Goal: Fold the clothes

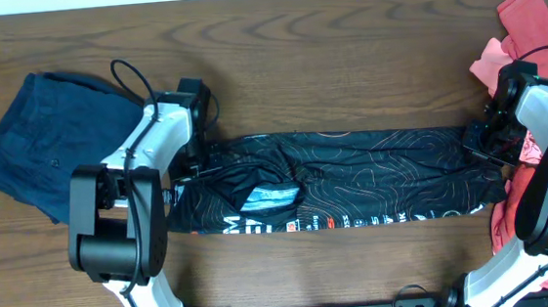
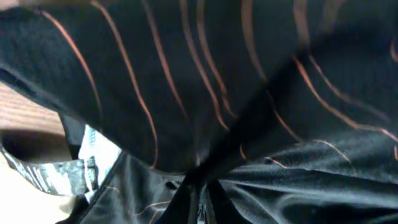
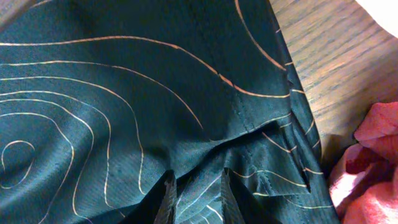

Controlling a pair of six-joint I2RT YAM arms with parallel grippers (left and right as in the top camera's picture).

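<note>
A black garment [image 1: 374,180] with thin orange contour lines lies stretched in a long band across the middle of the table. Its left part is bunched, with a light blue and white patch [image 1: 263,198] showing. My left gripper [image 1: 197,167] is at the garment's left end. In the left wrist view its fingers [image 2: 199,202] are shut on a pinch of the black cloth [image 2: 205,74], which fills the frame. My right gripper [image 1: 479,142] is at the garment's right end. In the right wrist view its fingers [image 3: 196,190] are part open at a fold of the cloth [image 3: 124,93], not yet holding it.
Folded navy shorts [image 1: 43,142] lie at the far left. A heap of red and pink clothes [image 1: 528,16] runs down the right edge behind my right arm and shows in the right wrist view [image 3: 373,168]. The brown wooden table [image 1: 345,60] shows behind the garment.
</note>
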